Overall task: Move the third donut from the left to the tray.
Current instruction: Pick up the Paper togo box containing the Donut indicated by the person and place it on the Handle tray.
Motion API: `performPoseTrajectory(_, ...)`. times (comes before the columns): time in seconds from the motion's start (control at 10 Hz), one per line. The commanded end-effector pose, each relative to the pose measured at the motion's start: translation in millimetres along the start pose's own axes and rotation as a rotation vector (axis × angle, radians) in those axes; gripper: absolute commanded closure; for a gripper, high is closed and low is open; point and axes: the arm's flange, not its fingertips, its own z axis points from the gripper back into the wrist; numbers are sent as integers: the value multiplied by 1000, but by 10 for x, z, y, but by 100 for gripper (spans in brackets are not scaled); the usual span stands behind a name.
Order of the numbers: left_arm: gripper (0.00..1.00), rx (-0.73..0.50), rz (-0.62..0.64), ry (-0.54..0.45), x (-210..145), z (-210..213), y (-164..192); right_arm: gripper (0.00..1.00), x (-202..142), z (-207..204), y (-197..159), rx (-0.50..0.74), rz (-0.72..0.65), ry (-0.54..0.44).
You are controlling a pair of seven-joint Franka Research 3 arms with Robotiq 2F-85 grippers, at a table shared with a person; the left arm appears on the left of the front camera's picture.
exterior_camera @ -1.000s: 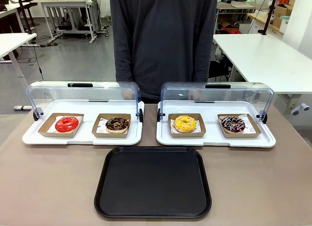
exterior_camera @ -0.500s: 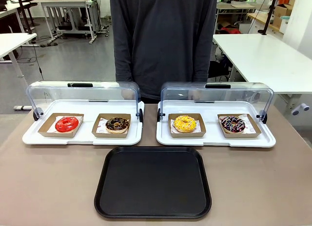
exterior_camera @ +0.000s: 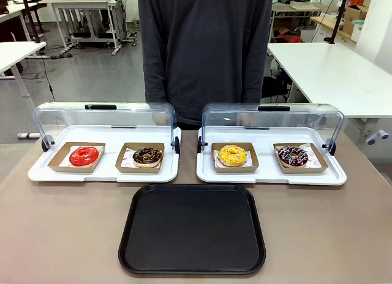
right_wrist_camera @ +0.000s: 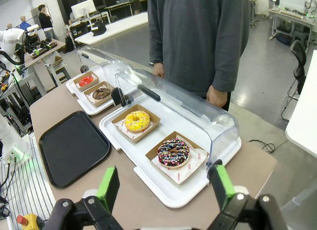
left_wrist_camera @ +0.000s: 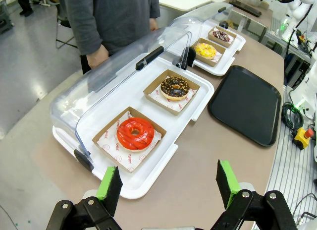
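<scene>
On the left gripper [left_wrist_camera: 168, 180], jaws spread wide, green pads well apart, nothing pinched between. Just past the pads, a white tray [left_wrist_camera: 198, 98] with its clear domed lid [left_wrist_camera: 114, 71] swung up at the far side. Inside, a glossy red donut [left_wrist_camera: 135, 134] nearest and a chocolate-topped donut [left_wrist_camera: 175, 86] next along, each on a brown cardboard square.

On the right gripper [right_wrist_camera: 165, 186], jaws likewise fully apart, gripping nothing. Directly ahead, a second white tray [right_wrist_camera: 136, 149] with its own lid [right_wrist_camera: 188, 103] raised behind. Nearest the pads, a dark donut with coloured sprinkles [right_wrist_camera: 174, 153]. Beyond that, the third donut from the left [right_wrist_camera: 136, 121], bright yellow with small sprinkles, sitting flat on its cardboard holder [exterior_camera: 236, 169] in the left half of that tray, untouched by either gripper.

Farther out, the black tray [exterior_camera: 192, 229], flat on the brown table [exterior_camera: 61, 235], on the robot's side of the two white trays, centred before the gap between them and close to their front edges without touching. From the front, four donuts in one row: red, chocolate, yellow, sprinkled.

At the far edge of the table, a person [exterior_camera: 205, 45] in a dark grey long-sleeved top, standing behind the lids, one hand [right_wrist_camera: 216, 96] hanging just behind the right-hand lid.
</scene>
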Motion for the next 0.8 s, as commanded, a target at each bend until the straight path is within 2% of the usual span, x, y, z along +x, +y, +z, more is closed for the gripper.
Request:
performPoseTrajectory(0.0,0,0,1,0,10,7,-10,0,20,-5,-6,-1,11,-9)
performPoseTrajectory(0.7,0,0,1,0,10,7,-10,0,20,-5,-6,-1,11,-9)
